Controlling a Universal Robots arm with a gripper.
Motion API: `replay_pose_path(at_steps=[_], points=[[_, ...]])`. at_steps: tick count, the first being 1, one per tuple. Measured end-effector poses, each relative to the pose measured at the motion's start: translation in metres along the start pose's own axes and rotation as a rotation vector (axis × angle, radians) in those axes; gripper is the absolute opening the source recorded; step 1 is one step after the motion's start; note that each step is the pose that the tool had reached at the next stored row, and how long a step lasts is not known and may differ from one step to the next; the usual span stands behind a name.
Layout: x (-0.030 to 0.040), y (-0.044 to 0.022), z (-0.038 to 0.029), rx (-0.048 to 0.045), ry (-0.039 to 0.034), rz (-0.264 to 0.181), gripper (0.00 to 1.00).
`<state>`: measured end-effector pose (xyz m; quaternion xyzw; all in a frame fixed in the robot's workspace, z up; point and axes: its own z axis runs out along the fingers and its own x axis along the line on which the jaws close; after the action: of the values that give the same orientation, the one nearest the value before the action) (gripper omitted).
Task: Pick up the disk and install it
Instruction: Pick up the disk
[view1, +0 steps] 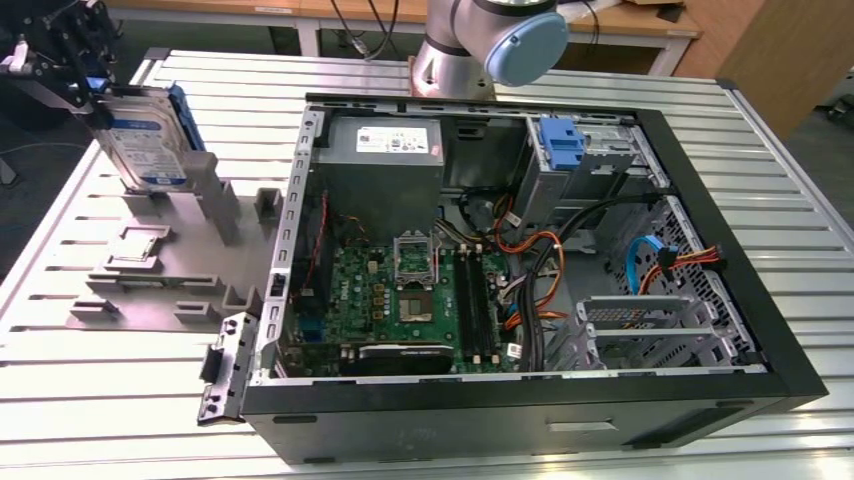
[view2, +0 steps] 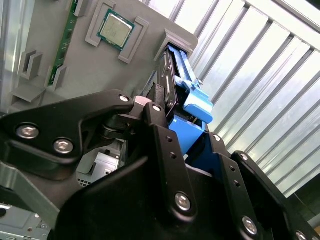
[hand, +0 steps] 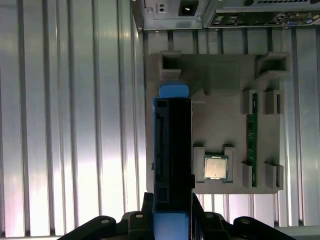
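Exterior view — gripper (view1: 94, 92) holds disk (view1: 144, 142) outside case (view1: 534, 398).

The gripper (view1: 88, 92) hangs at ten o'clock in the exterior view, pointing down, jaws clamped on the top edge of the upright disk (view1: 144, 142). The arm (view1: 483, 45) stands at twelve o'clock.

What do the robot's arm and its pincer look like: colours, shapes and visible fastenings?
The arm is a silver-grey tube, and its joint ends in a rounded pale blue cap. The pincer is matte black. In the second wrist view it is built of flat, angular link plates joined with round silver screw heads.
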<state>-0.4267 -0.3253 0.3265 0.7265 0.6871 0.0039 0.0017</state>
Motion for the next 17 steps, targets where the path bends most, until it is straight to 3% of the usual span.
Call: replay_pose_path(at_steps=[17], points=[[0.0001, 0.0001, -0.0077, -0.0001, 0.0001, 0.000, 0.37]])
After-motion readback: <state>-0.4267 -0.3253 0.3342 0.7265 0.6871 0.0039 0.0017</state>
